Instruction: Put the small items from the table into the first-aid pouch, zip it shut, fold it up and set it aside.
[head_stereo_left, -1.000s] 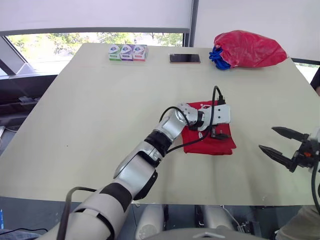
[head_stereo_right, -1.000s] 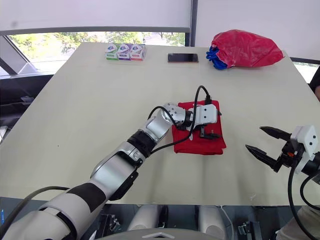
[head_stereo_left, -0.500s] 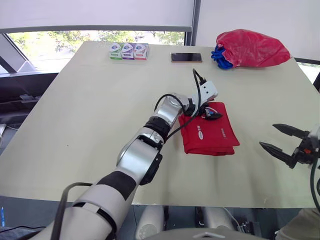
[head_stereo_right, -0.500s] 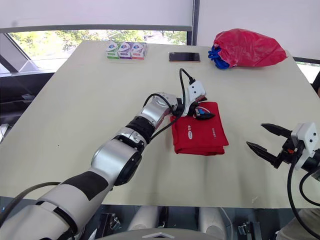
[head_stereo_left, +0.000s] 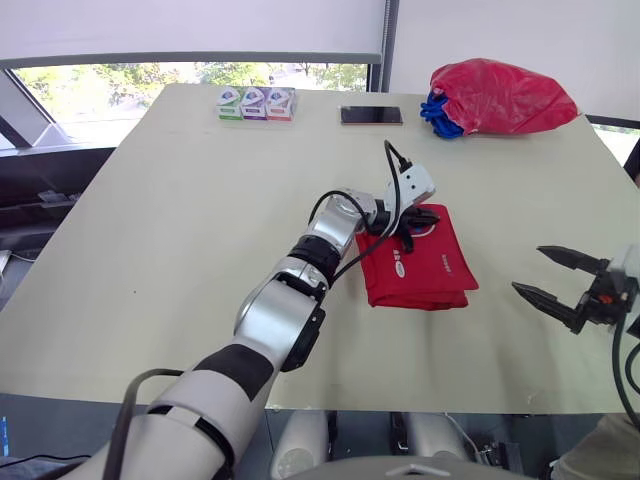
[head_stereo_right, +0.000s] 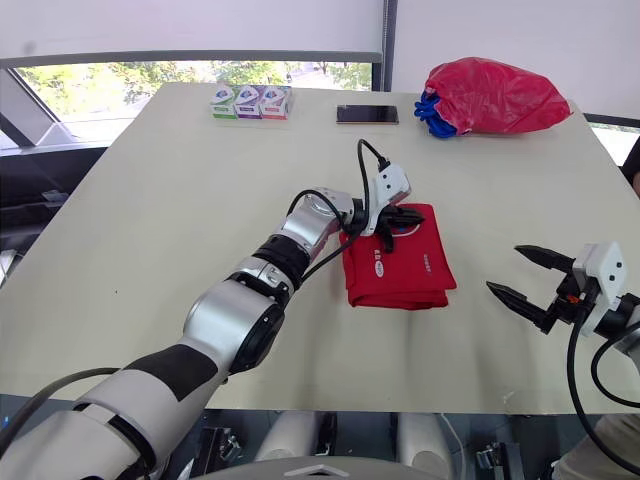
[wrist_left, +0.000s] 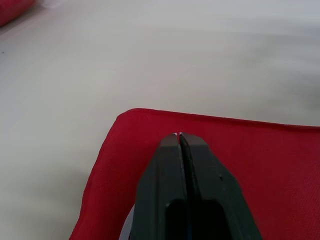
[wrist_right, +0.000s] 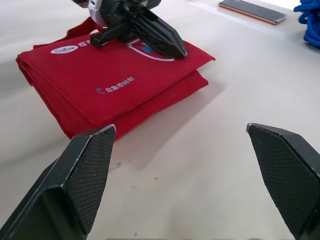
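Note:
The red first-aid pouch (head_stereo_left: 425, 265) lies folded flat on the table, right of centre, white print facing up. My left gripper (head_stereo_left: 428, 214) is shut with nothing between its fingers. It hovers over the pouch's far edge, and in the left wrist view its fingertips (wrist_left: 179, 136) are pressed together above the red fabric (wrist_left: 260, 165). My right gripper (head_stereo_left: 528, 269) hangs open to the right of the pouch, clear of it. In the right wrist view its two fingers (wrist_right: 87, 170) frame the pouch (wrist_right: 100, 85) and the left gripper (wrist_right: 150, 35).
A red plastic bag (head_stereo_left: 503, 94) with a blue thing (head_stereo_left: 440, 113) beside it sits at the far right corner. A phone (head_stereo_left: 371, 115) and three small boxes (head_stereo_left: 256, 103) lie along the far edge. The table's near edge (head_stereo_left: 420, 405) runs closer to me than my right gripper.
My left gripper moved from the pouch's middle to its far edge, then closed from open to shut. The pouch now lies mostly uncovered and folded. The right gripper stayed open and barely moved.

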